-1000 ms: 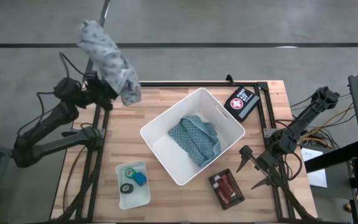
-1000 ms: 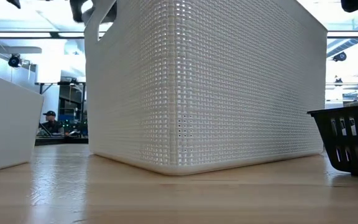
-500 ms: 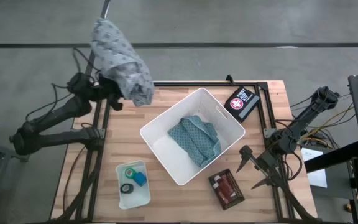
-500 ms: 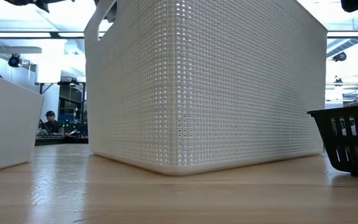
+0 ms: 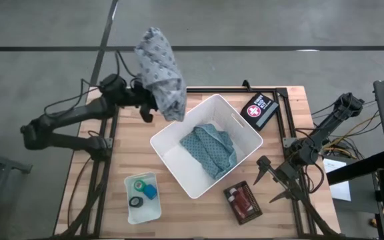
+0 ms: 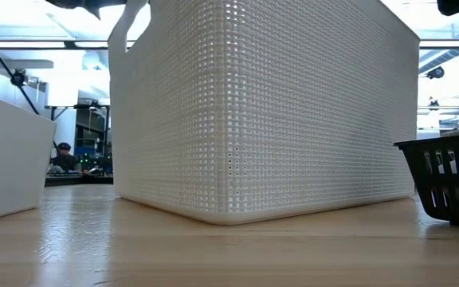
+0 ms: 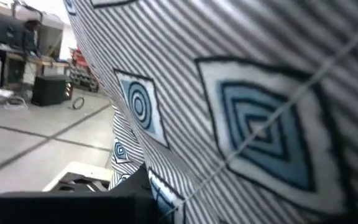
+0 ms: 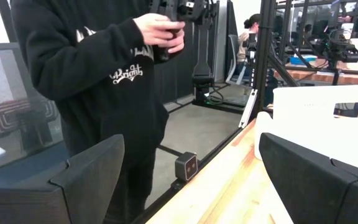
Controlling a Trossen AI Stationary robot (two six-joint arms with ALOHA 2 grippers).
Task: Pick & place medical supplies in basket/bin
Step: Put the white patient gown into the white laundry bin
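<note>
The white bin (image 5: 179,167) stands in the middle of the table with a teal cloth (image 5: 209,149) lying inside it; in the low view its mesh wall (image 6: 261,112) fills most of the picture. My left gripper (image 5: 148,108) is over the table's far left part, just short of the bin's far left corner, shut on a grey patterned cloth (image 5: 160,70). That cloth fills the left wrist view (image 7: 247,106). My right gripper (image 5: 273,184) waits open at the table's right edge, nothing between its fingers (image 8: 191,186). My left gripper holds the grey patterned cloth as a bunch (image 7: 166,186), reaching about level from the table's left. The cloth itself covers the fingertips, so the part and the number of layers stay hidden. The bundle is lifted clear of the table and the bin.
A small translucent tray (image 5: 153,212) with tape rolls sits near the front left. A dark flat case (image 5: 259,110) lies at the far right, and a small dark basket (image 5: 243,202) near the front right. A person in a dark top (image 8: 92,81) stands beyond the table.
My left gripper has swung toward the table's right, toward the bin's far left corner, carrying the grey cloth. The cloth has stayed bunched and clear of the table all the way.
</note>
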